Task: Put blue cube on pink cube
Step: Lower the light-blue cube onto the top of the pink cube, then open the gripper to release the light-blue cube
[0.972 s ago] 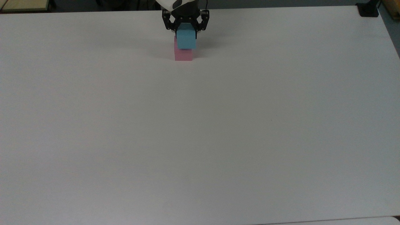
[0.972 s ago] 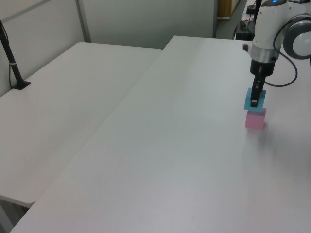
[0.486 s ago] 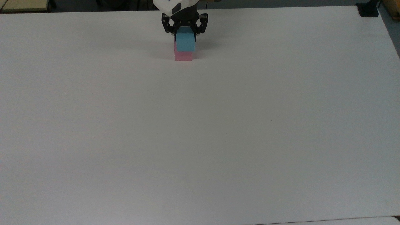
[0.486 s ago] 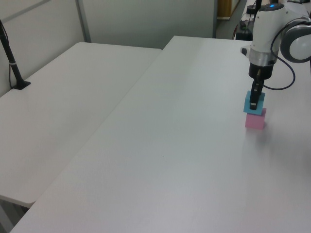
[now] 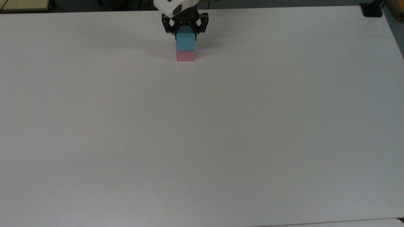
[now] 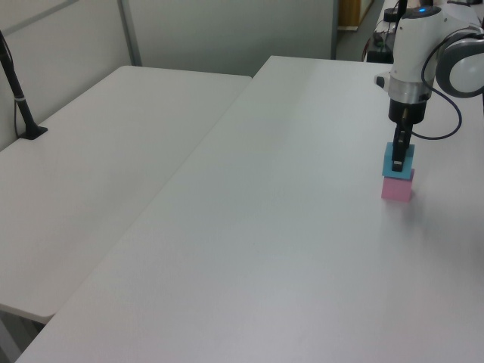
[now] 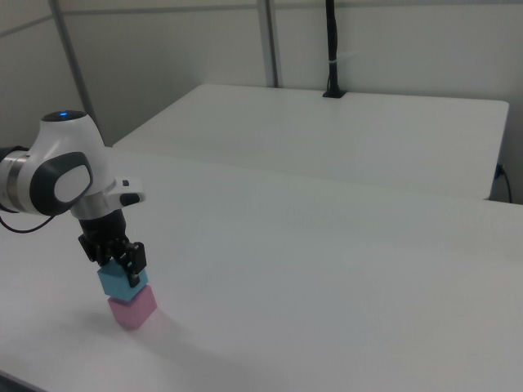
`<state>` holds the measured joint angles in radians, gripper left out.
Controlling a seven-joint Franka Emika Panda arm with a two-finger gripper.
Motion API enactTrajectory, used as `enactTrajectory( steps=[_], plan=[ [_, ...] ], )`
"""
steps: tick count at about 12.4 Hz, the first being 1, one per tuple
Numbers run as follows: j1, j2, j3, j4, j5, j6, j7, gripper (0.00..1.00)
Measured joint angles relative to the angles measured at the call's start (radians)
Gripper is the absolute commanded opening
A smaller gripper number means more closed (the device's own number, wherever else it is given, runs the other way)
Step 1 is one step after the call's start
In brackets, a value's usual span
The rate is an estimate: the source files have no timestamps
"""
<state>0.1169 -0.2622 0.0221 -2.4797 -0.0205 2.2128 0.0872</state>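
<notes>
We are looking at the blue cube (image 5: 186,42) held at the top of the pink cube (image 5: 185,56), slightly out of line with it, near the far edge of the tabletop (image 5: 202,132) in the top view; the hand (image 5: 185,29) is reaching straight down and its fingers are clenching the blue cube on two opposite sides, so we are calling it grasped, not released.

We are judging the blue cube to be light and stiff, with plain matte faces that should not be slipping much; the flat opposite side faces, where the fingers are now, are looking like the right place to hold it; a sideways nudge on letting go could be shoving it off the pink one, since the footprints are about equal.

In the left view a finger (image 6: 401,147) is covering part of the blue cube's face; in the right view the seam between the two cubes is hard to read, so we are not telling whether the full weight is resting yet; the hand is hiding the cube's top.
</notes>
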Motion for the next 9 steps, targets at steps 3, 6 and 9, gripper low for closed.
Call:
enactTrajectory(
  steps=[3, 6, 9],
  plan=[
    [-0.003, 0.0, 0.0, -0.001, 0.0, -0.01, -0.006, 0.53],
    [-0.011, 0.0, 0.0, -0.006, -0.004, -0.01, -0.011, 0.9],
    [-0.018, 0.0, 0.0, -0.008, -0.005, -0.01, -0.027, 1.0]
  ],
)
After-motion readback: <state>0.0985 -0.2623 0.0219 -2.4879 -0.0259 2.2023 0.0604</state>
